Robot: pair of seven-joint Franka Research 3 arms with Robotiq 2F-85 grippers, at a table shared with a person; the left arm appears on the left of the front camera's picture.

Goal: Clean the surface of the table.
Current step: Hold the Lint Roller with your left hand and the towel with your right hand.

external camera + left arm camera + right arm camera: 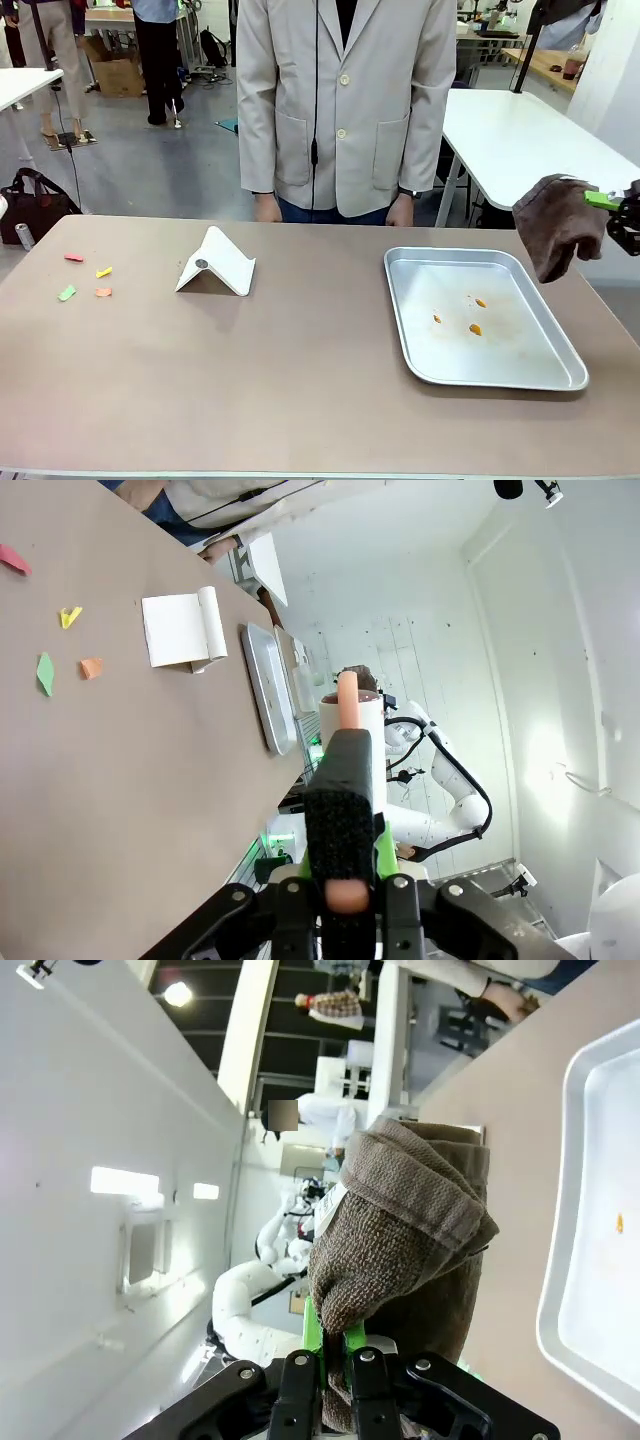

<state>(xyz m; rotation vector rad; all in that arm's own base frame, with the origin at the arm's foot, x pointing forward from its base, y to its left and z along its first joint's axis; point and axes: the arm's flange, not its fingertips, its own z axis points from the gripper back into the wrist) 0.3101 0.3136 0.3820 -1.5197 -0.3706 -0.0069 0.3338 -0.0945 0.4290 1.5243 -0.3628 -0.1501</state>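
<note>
From the front, the right gripper (612, 203) hung at the table's right end, its jaws clamped on a brown cloth (556, 228) that drooped from the green pads. The table (300, 390) lay below the gripper and ran away from it toward the other end. A metal tray (500, 382) with a few orange crumbs sat nearest the gripper, just under the cloth. Past the tray stood a white folded stand (216, 262), and farthest from the gripper lay some coloured scraps (103, 292). A person (345, 100) in a pale jacket stood at the far edge.

In the left wrist view, the left gripper (345, 880) was closed on a black tool (345, 790) with a peach-coloured rod running through it; what the tool was could not be told. The table (120, 810) stretched ahead of the fingers and to one side. The scraps (91, 667) and the stand (185, 628) lay ahead on it, with the tray (268, 685) beyond them.

In the right wrist view, the right gripper (335, 1360) pinched the cloth (400, 1240), which bunched up directly ahead of the fingers. The table (525, 1130) and the tray (568, 1160) lay beside and beyond it.
</note>
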